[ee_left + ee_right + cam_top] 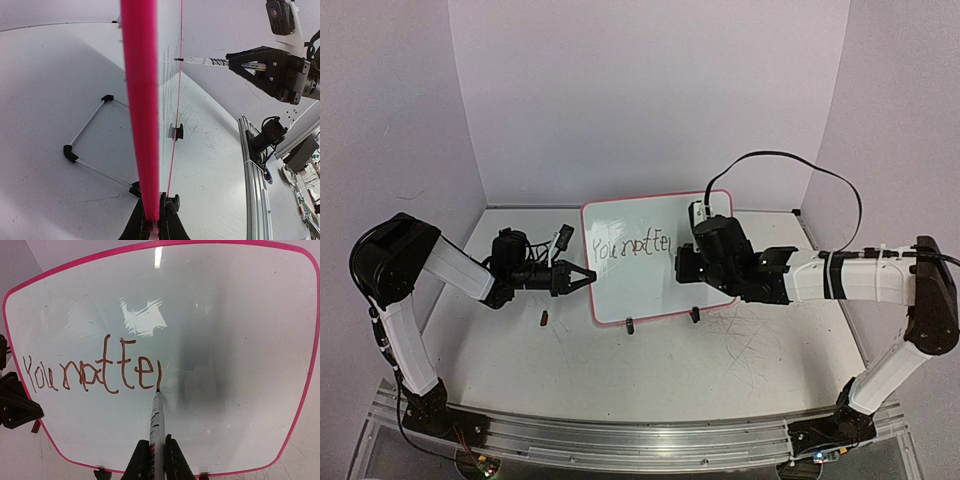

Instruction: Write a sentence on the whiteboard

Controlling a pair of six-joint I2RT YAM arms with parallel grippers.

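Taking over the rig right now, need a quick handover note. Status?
Left gripper: shut on the whiteboard's left rim, with the board upright on its clip feet.
Right gripper: shut on the marker, tip on the board at the end of the last stroke.
Done: the sentence reads roughly "You matte" plus one more stroke.
Left: finish that letter and the rest of the line. The board's right half is blank.

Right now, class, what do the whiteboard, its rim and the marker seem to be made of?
The whiteboard: glossy coated sheet, perhaps melamine; it mirrors the lights. The rim: smooth pink plastic, likely; even colour. The marker: white plastic barrel, it seems; printed, smooth.
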